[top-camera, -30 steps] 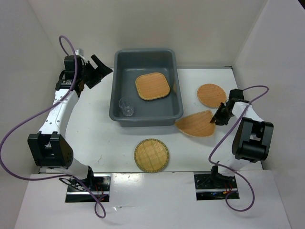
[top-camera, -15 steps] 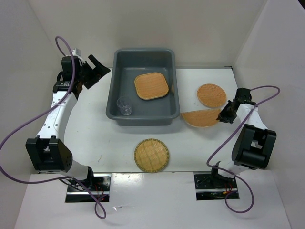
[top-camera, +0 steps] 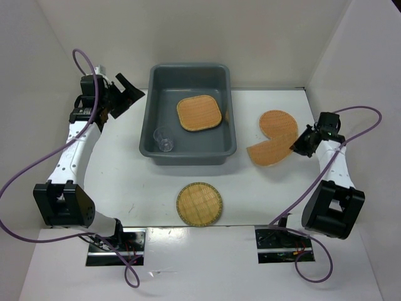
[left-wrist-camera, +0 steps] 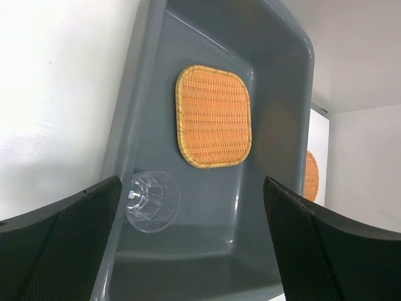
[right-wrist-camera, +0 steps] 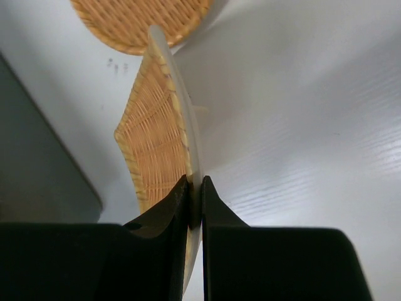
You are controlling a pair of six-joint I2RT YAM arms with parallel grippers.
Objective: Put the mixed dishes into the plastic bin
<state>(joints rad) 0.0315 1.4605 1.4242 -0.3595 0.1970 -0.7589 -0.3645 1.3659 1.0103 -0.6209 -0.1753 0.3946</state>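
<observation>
The dark grey plastic bin (top-camera: 151, 119) stands at the back centre and holds the rounded-square woven plate (top-camera: 200, 113) and the clear cup (top-camera: 164, 140); both also show in the left wrist view, plate (left-wrist-camera: 213, 116) and cup (left-wrist-camera: 150, 200). My right gripper (top-camera: 297, 145) is shut on the edge of the fan-shaped plate (top-camera: 270, 151), held lifted and tilted right of the bin; the wrist view shows the jaws pinching its rim (right-wrist-camera: 164, 132). One round plate (top-camera: 279, 124) lies behind it. Another round plate (top-camera: 199, 203) lies near the front. My left gripper (top-camera: 127, 95) is open, left of the bin.
White walls enclose the table on the left, back and right. Purple cables loop from both arms. The right arm's base (top-camera: 267, 239) stands at the front right, the left arm's base (top-camera: 133, 241) at the front left.
My right gripper has carried the fan-shaped plate up and to the right, away from the bin's near corner, tilting it. The bin shifted slightly left at first. The left arm barely moved.
</observation>
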